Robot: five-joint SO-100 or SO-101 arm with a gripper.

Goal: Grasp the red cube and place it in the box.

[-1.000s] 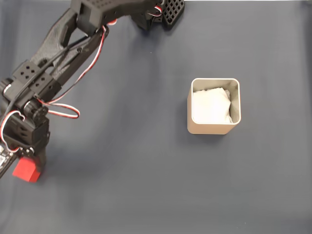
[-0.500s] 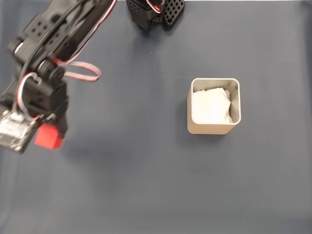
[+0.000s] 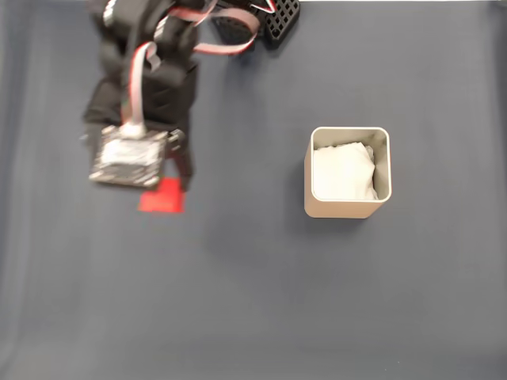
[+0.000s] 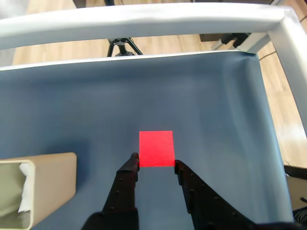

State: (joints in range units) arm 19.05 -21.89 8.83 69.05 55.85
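Pincer [image 4: 156, 165] has its two dark fingers pinching the red cube [image 4: 156, 148] by opposite side faces at its lower edge, carried above the desk [image 3: 261, 301] — you hold it well left of the box [image 3: 381, 207] in the fixed view. Judge the cube light, stiff and matte, so it should not slip; a deeper bite on the flat sides would be safer. Dark blue cloth covers the desk, and beyond its pale raised rim [image 4: 144, 21] you can see wooden floor [image 4: 292, 120] — and a tripod's feet [image 4: 122, 47].
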